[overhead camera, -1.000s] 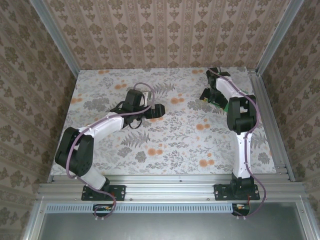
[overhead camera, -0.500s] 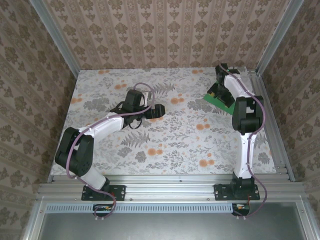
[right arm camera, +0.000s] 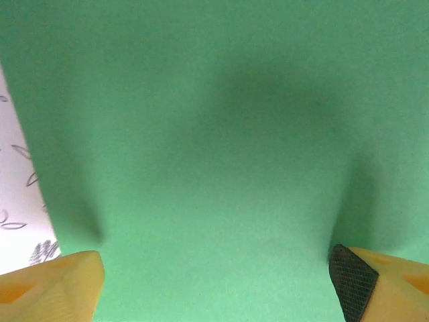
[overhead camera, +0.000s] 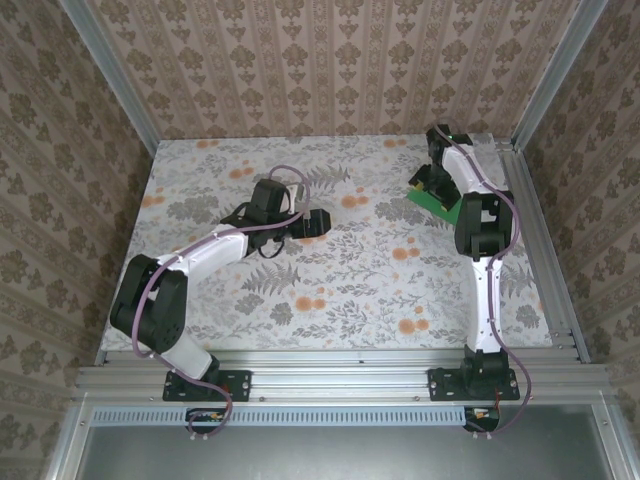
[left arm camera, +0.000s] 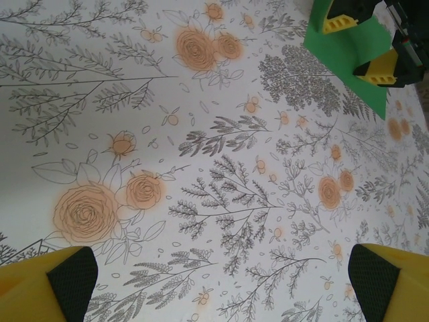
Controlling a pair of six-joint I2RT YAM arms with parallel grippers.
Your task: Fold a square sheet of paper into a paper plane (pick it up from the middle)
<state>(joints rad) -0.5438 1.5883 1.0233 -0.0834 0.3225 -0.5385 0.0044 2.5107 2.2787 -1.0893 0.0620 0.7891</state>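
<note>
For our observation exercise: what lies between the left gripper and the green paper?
Bare flowered table, from left gripper to green paper, in the top view.

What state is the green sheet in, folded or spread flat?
Spread flat: the square sheet of paper shows smooth, crease-free green beneath the right end effector.

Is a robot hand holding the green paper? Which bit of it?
Nothing is held yet. The right gripper is open, close over the square sheet of paper, not pinching it. The left gripper is open over the flowery table.
</note>
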